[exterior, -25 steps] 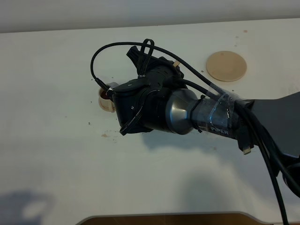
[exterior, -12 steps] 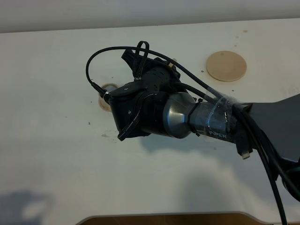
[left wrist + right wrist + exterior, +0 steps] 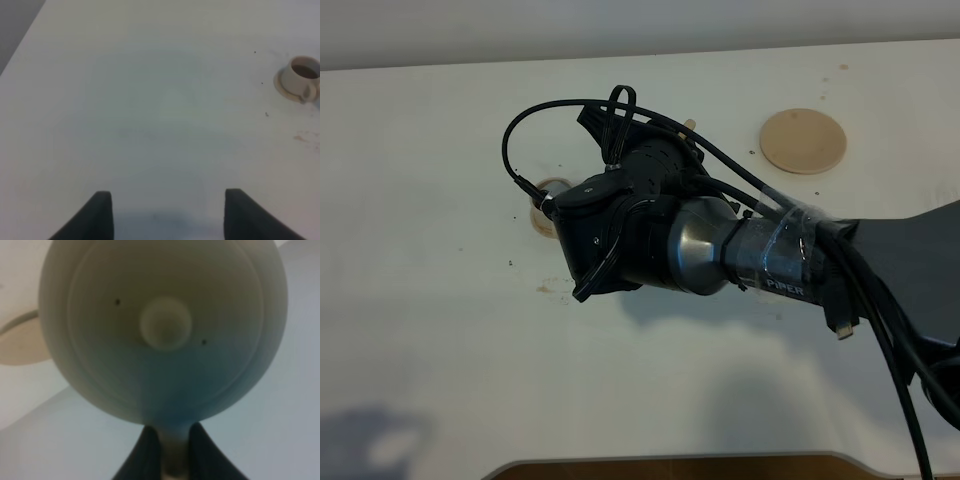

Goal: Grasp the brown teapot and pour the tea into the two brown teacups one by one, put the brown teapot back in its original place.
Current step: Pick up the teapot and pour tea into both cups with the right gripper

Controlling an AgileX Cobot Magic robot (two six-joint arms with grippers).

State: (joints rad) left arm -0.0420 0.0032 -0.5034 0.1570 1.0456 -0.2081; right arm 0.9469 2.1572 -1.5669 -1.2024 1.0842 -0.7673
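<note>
The brown teapot fills the right wrist view, lid and knob facing the camera. My right gripper is shut on its loop handle. In the high view the right arm reaches across the middle and hides the teapot, apart from a small tan tip. One brown teacup stands on its saucer with dark tea in it; its rim shows beside the wrist in the high view. The other teacup is hidden. The empty teapot saucer lies at the back right. My left gripper is open and empty over bare table.
A curved tan edge, seemingly a saucer, shows behind the teapot. Small brown specks and stains mark the white table near the cup. Black cables hang from the right arm.
The right wrist has shifted a little to the left and turned, covering more of the visible teacup. In the last half second it has hardly moved.
</note>
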